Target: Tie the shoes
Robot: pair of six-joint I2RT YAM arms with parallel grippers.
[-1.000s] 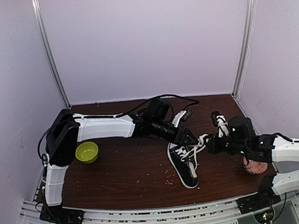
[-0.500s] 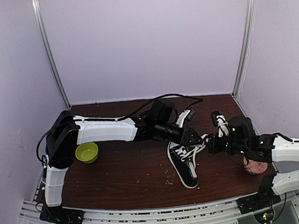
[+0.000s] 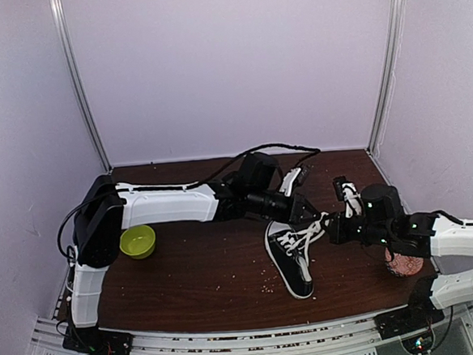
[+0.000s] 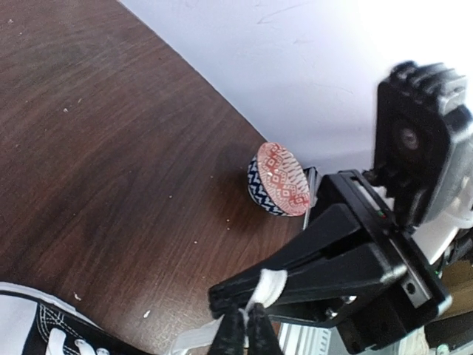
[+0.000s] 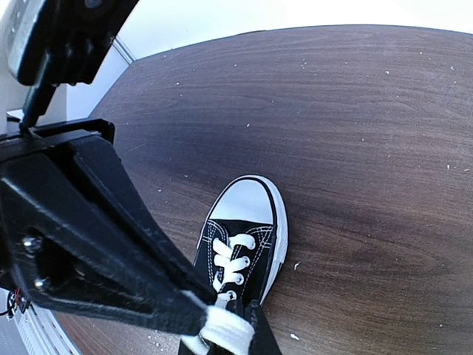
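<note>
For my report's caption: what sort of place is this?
Probably a robot test booth in a laboratory, not a home: plain pale walls and metal corner posts enclose a wooden table, and a metal mounting rail runs along its near edge.

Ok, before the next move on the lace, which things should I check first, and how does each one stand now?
1. Left gripper holds the lace: ok, its fingers are shut on the white strand.
2. Right gripper holds the lace: ok, white lace is pinched near its tips.
3. Sneaker stands on its sole: ok, toe cap toward the far wall.
4. Knot formed: cannot tell, both grippers cover that spot.
5. Patterned bowl free of the right arm: cannot tell, the arm overlaps it in the top view.
6. Green bowl out of the way: ok, it sits far to the left of the sneaker.
</note>
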